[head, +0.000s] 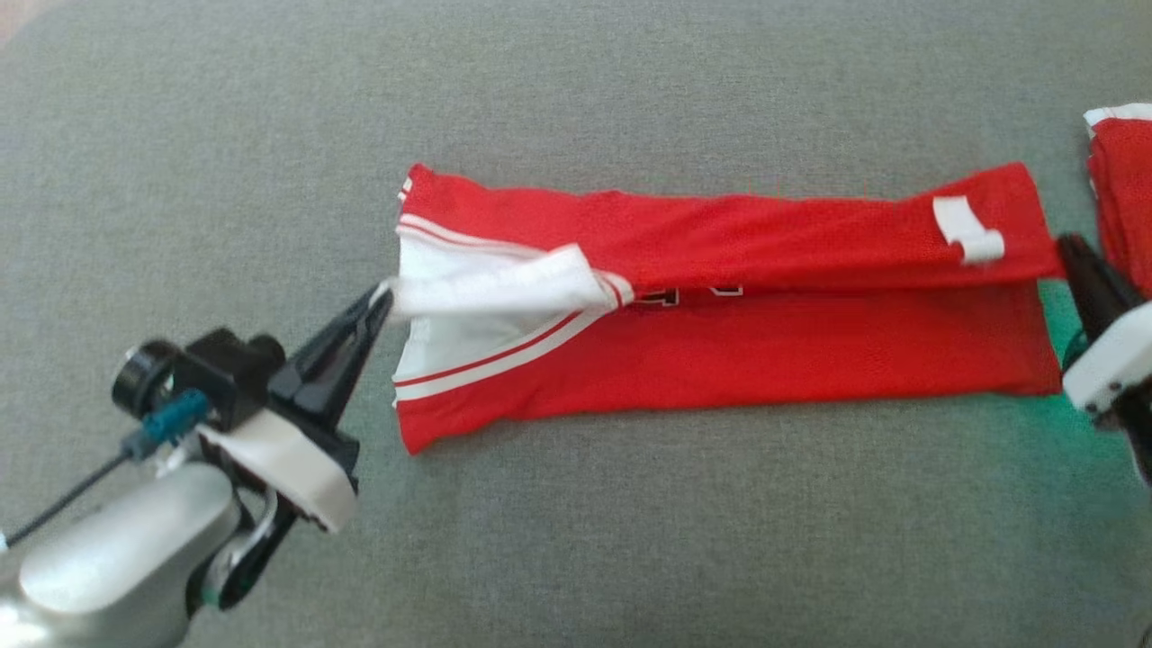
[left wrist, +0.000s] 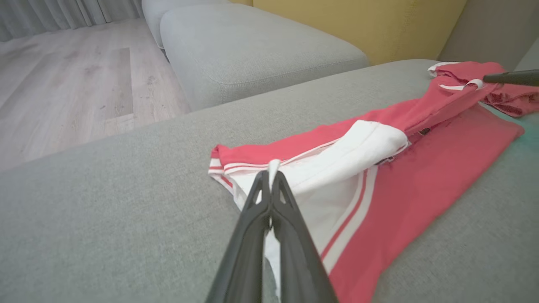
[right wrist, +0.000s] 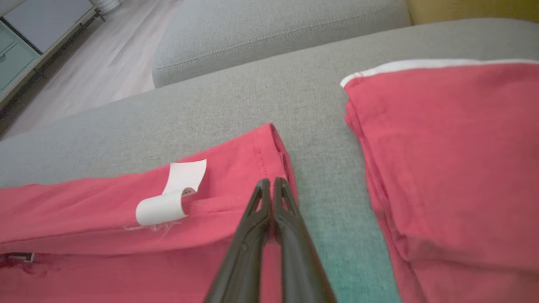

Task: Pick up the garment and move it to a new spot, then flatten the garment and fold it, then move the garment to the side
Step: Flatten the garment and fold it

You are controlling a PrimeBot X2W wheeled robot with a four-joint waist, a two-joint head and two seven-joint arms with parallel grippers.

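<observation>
Head view puts your left gripper [head: 382, 297] at the left, fingers pressed together on the white band [head: 504, 283] at the garment's [head: 765, 351] left end. The left wrist view confirms white cloth pinched between them. That pinch takes only a thin bit of the band, so a sharp pull could slip it free, or drag the top layer alone and spoil the fold.

The garment lies as a long red strip across the middle of the grey cushion [head: 630, 540], its upper flap turned over the lower part and not quite flat. At its right end your right gripper [head: 1071, 250] is closed too, tips touching the flap's corner near the white label [head: 967, 229]. You cannot tell whether cloth is caught there. If it isn't, the flap will likely sag or twist when you lift.

Just beyond lies a second red piece [head: 1125, 180], near enough that a swing rightward could snag it.

Bare cushion lies wide open to the left, and on the near and far sides; the right is crowded. In the left wrist view the cushion's edge drops to wooden floor [left wrist: 63, 84], well past the garment.
</observation>
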